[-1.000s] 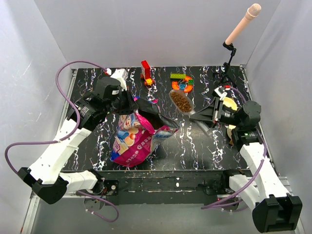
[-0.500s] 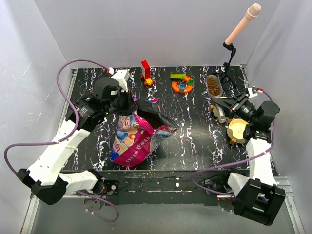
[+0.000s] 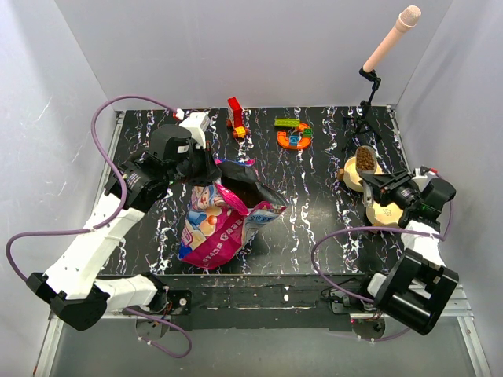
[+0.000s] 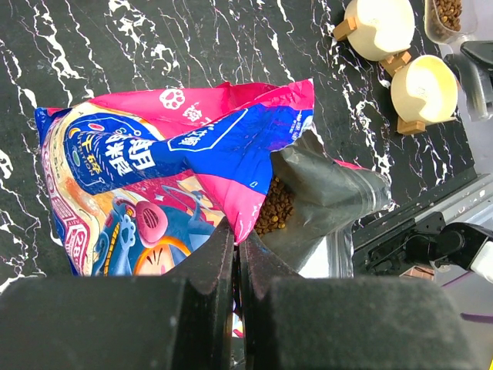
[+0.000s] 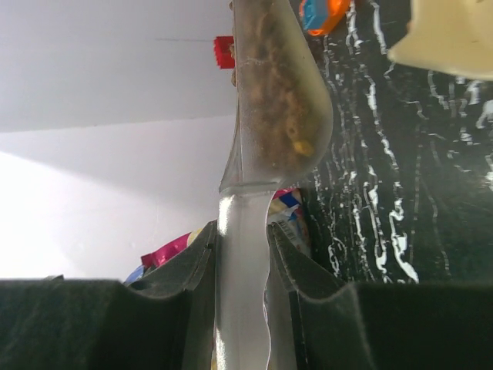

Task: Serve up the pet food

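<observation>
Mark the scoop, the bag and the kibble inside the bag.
scoop (image 5: 281, 108), right wrist view, on its loaded cup.
bag (image 4: 154, 154), left wrist view, on its blue printed panel.
kibble (image 4: 275, 210), left wrist view, on the pellets in the bag's mouth.

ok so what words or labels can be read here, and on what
Bag: white Chinese characters on the blue band, too creased and sideways to read.
Bag: white paw-print sign on the pink part.
Bowls, scoop, toy blocks: no writing visible.
</observation>
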You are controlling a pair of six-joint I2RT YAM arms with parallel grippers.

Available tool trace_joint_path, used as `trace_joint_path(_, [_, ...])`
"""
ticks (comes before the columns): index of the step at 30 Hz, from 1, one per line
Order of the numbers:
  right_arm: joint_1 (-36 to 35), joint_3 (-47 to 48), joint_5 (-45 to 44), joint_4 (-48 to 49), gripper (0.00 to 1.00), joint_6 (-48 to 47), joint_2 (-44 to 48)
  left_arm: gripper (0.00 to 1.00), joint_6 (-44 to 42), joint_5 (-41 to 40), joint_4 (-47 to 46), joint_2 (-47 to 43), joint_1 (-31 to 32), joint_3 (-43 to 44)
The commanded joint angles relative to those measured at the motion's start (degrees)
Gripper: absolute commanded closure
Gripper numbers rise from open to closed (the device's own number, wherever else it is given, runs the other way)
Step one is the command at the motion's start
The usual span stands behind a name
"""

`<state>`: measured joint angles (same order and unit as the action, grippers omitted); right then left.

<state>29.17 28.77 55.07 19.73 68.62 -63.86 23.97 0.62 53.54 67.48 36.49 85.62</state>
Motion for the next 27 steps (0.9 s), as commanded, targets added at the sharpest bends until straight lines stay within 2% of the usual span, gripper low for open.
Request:
trace_joint_path(1, [2.0, 0.3, 0.4, -0.5, 0.99, -6.6, -2.0, 1.00, -1.5, 1.4, -8.6, -4.8, -0.2, 3.8])
trace_joint_path(5, [3.2, 0.8, 0.5, -1.6, 0.99, -9.2, -5.5, 1.00, -1.3, 1.3, -9.0, -4.9, -0.2, 3.5])
trace_joint_path(12, [3.2, 3.5, -0.5, -9.0, 0.99, -14.3, -9.4, 1.00, -1.2, 0.6, -9.3, -4.8, -0.3, 3.3])
trace_joint_path(27, [3.1, 10.0, -6.1, -33.2, 0.99, -20.3, -12.4, 1.00, -0.8, 0.2, -9.9, -5.5, -0.2, 2.4])
